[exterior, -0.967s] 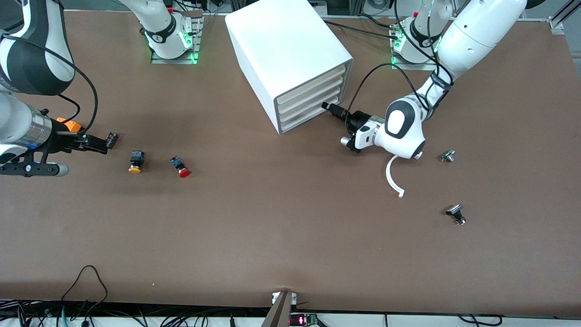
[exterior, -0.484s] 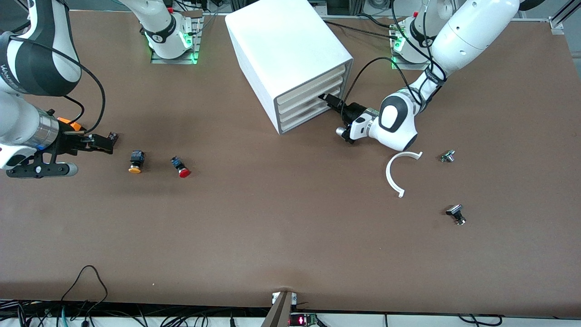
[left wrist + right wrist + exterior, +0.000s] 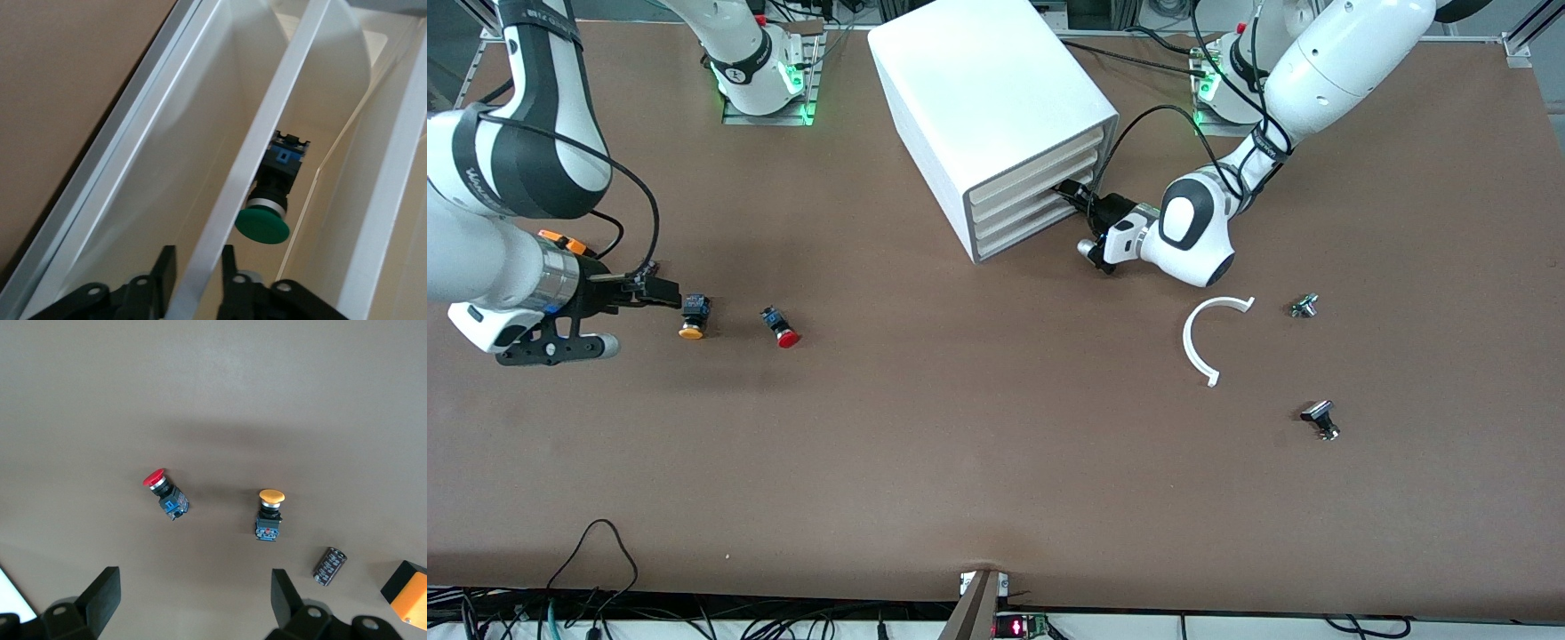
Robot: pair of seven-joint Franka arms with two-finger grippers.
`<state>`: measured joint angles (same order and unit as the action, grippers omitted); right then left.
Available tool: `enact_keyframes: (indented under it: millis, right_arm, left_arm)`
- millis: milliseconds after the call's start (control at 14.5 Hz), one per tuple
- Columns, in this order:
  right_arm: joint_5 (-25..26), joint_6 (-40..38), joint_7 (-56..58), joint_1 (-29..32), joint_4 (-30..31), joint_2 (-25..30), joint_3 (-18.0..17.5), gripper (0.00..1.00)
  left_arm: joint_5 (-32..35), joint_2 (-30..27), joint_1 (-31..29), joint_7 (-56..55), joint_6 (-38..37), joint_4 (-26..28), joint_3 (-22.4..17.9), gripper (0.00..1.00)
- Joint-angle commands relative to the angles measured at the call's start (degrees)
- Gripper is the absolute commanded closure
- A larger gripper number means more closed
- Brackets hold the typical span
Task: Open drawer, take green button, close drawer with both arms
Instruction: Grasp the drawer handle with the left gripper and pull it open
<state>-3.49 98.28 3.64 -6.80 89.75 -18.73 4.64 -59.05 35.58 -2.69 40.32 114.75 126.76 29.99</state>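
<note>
The big white cabinet (image 3: 987, 98) stands at the back middle, its four cream drawer fronts (image 3: 1032, 200) all pushed in. My left gripper (image 3: 1069, 190) is at those fronts, at the end toward the left arm. In the left wrist view the left gripper (image 3: 197, 257) is closing around a white drawer front edge (image 3: 267, 133); I cannot tell which drawer it belongs to. The green-capped button (image 3: 263, 223) lies in the tray just past that edge. My right gripper (image 3: 667, 292) hangs open, holding nothing, over the table by a yellow-capped button (image 3: 694, 317); its fingers (image 3: 100, 593) are wide apart.
A red-capped button (image 3: 781, 327) lies beside the yellow one; both show in the right wrist view, red (image 3: 165, 493) and yellow (image 3: 269, 513), with a small black cylinder (image 3: 329, 565). A white curved strip (image 3: 1199, 342) and two small metal parts (image 3: 1304, 306) (image 3: 1320, 418) lie toward the left arm's end.
The left gripper moved in to the drawer fronts and began closing from wide open around the white edge. The right arm swung its open gripper toward the yellow-capped button.
</note>
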Motion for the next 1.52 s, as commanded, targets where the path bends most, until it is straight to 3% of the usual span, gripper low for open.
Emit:
enact_keyframes:
  millis: [0, 276, 622, 898, 967, 1036, 1312, 1451]
  right_arm:
    - [-0.5, -0.4, 1.3, 0.0, -1.5, -1.9, 0.4, 0.00]
    - [-0.8, 1.0, 1.3, -0.1, -1.5, -2.5, 0.3, 0.00]
    - [-1.3, 3.8, 6.9, -0.1, -1.5, -3.7, 0.2, 0.00]
    - [-5.6, 5.5, 12.3, -0.4, -1.7, -5.8, 0.2, 0.00]
    - [-5.4, 6.1, 12.9, -1.3, -1.8, -6.1, 0.2, 0.00]
    - [-4.9, 6.9, 13.2, -2.6, -2.3, -6.2, 0.2, 0.00]
    - [-5.6, 6.6, 13.0, -3.4, -8.3, -9.7, 0.1, 0.00]
    - [-5.9, 7.1, 14.8, -3.4, -10.5, -10.9, -3.1, 0.00]
  left_arm:
    - [-1.7, 0.9, -0.8, 2.0, 0.6, 0.7, 0.7, 1.00]
    - [-0.9, 0.8, -3.5, 1.8, 0.4, -1.7, -0.5, 1.00]
    - [-0.6, 0.9, -3.8, 1.4, 0.8, -11.1, -9.1, 1.00]
    - [-0.5, 0.7, -4.2, 1.5, 0.8, -13.1, -10.7, 1.00]
    - [-0.6, 0.5, -4.3, 1.5, 0.8, -13.1, -10.7, 0.55]
    - [-0.7, 0.3, -4.4, 1.9, 0.6, -13.0, -10.7, 0.04]
    - [-0.6, -5.1, -5.0, 0.4, 0.9, -12.4, -11.0, 0.00]
    - [1.6, -9.5, -5.0, 0.5, 3.1, -12.2, -12.8, 0.00]
